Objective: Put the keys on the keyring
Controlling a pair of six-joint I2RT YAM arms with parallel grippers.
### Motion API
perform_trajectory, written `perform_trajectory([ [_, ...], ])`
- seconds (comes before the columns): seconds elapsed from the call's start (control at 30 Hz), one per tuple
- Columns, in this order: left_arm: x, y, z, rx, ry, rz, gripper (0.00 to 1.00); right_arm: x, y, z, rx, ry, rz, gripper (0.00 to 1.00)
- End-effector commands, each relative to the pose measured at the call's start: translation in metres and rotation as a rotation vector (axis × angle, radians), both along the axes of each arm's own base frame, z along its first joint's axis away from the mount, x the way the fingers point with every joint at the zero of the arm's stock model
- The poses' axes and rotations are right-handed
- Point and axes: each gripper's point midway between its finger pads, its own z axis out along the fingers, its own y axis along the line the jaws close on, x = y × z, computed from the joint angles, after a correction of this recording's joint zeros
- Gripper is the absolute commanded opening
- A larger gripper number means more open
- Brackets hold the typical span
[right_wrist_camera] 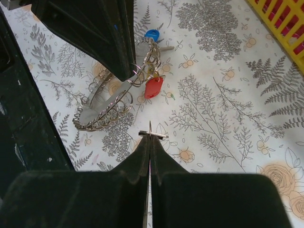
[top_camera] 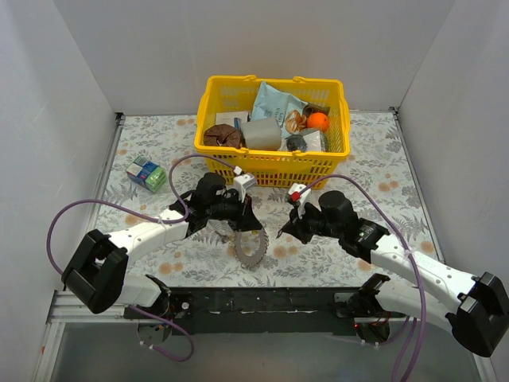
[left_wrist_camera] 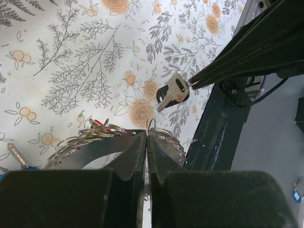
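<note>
The keyring (top_camera: pixel 250 247) is a silvery disc with a hollow centre and small wire rings along its rim. My left gripper (top_camera: pixel 240 226) is shut on one of those rim rings and holds it tilted above the table; the wrist view shows the pinch (left_wrist_camera: pixel 148 132). A red key (right_wrist_camera: pixel 153 87) and a blue key (right_wrist_camera: pixel 152 34) hang from its far rim. My right gripper (top_camera: pixel 285 231) is shut on a silvery key with a dark head (left_wrist_camera: pixel 173 92), seen edge-on at its tips (right_wrist_camera: pixel 152 134). That key is held a short way to the right of the keyring (right_wrist_camera: pixel 107 104), apart from it.
A yellow basket (top_camera: pixel 208 102) full of packets, a cup and an orange stands at the back centre; its corner shows in the right wrist view (right_wrist_camera: pixel 285 23). A small coloured box (top_camera: pixel 147 173) lies at back left. The black base rail (left_wrist_camera: pixel 216 137) runs along the near edge.
</note>
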Motion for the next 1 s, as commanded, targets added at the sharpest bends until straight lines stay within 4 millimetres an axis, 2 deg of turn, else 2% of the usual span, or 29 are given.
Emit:
perform_trajectory([
  [0.0, 0.002, -0.015, 0.03, -0.066, -0.115, -0.065, 0.0, 0.002, 0.018, 0.027, 0.068, -0.058, 0.086, 0.01],
  [0.23, -0.001, -0.023, 0.028, -0.043, -0.145, -0.092, 0.0, -0.001, 0.024, 0.029, 0.07, -0.048, 0.13, 0.01],
  [0.3, -0.003, -0.021, 0.021, -0.014, -0.134, -0.088, 0.0, -0.001, 0.025, 0.031, 0.069, -0.048, 0.136, 0.01],
  [0.63, -0.002, -0.022, 0.016, 0.038, -0.17, -0.076, 0.0, -0.005, 0.029, 0.034, 0.071, -0.036, 0.174, 0.01],
  [0.97, -0.003, -0.023, 0.012, 0.065, -0.186, -0.073, 0.0, -0.007, 0.032, 0.025, 0.055, 0.0, 0.199, 0.01],
])
